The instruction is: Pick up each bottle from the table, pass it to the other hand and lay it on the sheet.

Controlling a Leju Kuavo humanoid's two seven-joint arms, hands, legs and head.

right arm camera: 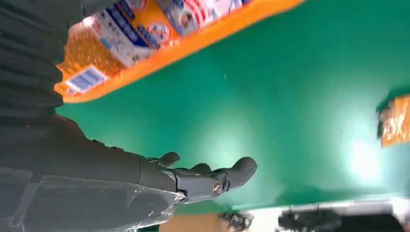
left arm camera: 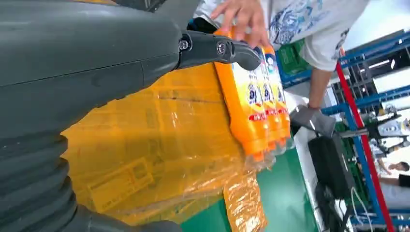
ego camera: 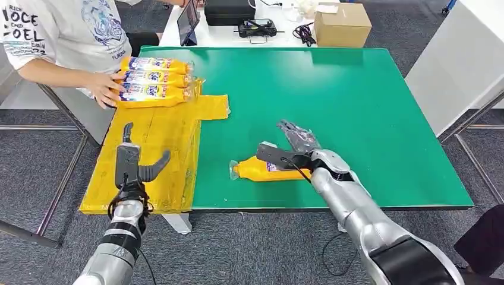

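One orange bottle [ego camera: 267, 170] lies on its side on the green table [ego camera: 356, 101], close to the front edge, cap pointing left. My right hand [ego camera: 292, 148] hovers just over its right end with fingers spread and nothing gripped. In the right wrist view the bottle [right arm camera: 159, 34] passes beside the palm while the fingers [right arm camera: 208, 178] stay apart from it. My left hand [ego camera: 134, 163] stands open above the yellow sheet [ego camera: 154, 160]. Three bottles [ego camera: 156, 80] lie side by side at the sheet's far end, with a person's hand [ego camera: 106, 89] on them. The left wrist view shows these bottles [left arm camera: 256, 101] beyond my index finger.
A person in a white shirt [ego camera: 65, 29] stands at the far left corner. Behind the green table a white table carries a cardboard box [ego camera: 342, 24], a tablet [ego camera: 188, 18] and a controller [ego camera: 257, 27]. A white panel [ego camera: 457, 65] stands to the right.
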